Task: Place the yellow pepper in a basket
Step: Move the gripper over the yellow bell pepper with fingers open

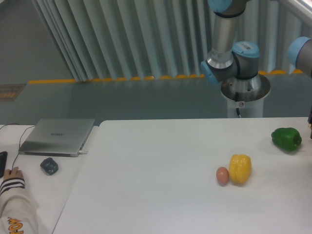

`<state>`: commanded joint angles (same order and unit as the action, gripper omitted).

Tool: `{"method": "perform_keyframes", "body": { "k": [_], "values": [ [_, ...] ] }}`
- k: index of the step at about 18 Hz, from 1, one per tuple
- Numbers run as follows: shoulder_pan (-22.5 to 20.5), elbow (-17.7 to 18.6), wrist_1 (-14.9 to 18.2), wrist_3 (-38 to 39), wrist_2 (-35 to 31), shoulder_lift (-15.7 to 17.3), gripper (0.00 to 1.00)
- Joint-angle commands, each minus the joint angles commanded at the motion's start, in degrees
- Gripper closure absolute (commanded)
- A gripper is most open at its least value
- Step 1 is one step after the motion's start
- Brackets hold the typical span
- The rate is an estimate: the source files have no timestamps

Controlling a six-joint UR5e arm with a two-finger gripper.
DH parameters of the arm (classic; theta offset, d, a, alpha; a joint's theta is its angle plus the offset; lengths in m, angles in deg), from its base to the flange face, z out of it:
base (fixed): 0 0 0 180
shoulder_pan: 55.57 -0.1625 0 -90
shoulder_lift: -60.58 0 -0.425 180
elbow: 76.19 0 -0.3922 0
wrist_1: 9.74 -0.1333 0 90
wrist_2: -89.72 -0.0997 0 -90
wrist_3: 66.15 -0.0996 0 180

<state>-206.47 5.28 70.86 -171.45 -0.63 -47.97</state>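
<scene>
With the yellow pepper [240,168] resting on the table [161,185] just beside the egg [222,175], a descending claw may knock or pinch the egg; the claw is almost out of frame, so whether it holds anything can't be told, and no basket is in view.

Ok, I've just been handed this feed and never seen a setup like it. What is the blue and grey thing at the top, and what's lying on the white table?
That is a robot arm, jointed grey tubes with blue caps on a round pedestal. You see it from one fixed camera in front of the table. Its claw is almost out of the picture, so I cannot tell whether it holds anything.

On the white table lie a glossy bright-yellow bell pepper, a small brownish egg close beside it on its left in the picture, and a green bell pepper near the right edge. No basket is in view.

At far left sit a closed silver laptop, a dark mouse and someone's hand.
</scene>
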Motion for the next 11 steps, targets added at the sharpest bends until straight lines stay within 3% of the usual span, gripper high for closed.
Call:
{"method": "perform_keyframes", "body": {
  "k": [9,11],
  "values": [
    [3.78,0.17,-1.14,1.23,-0.35,1.49,0.0],
    [3.87,1.57,-1.32,5.16,0.0,1.84,0.0]
  ]
}}
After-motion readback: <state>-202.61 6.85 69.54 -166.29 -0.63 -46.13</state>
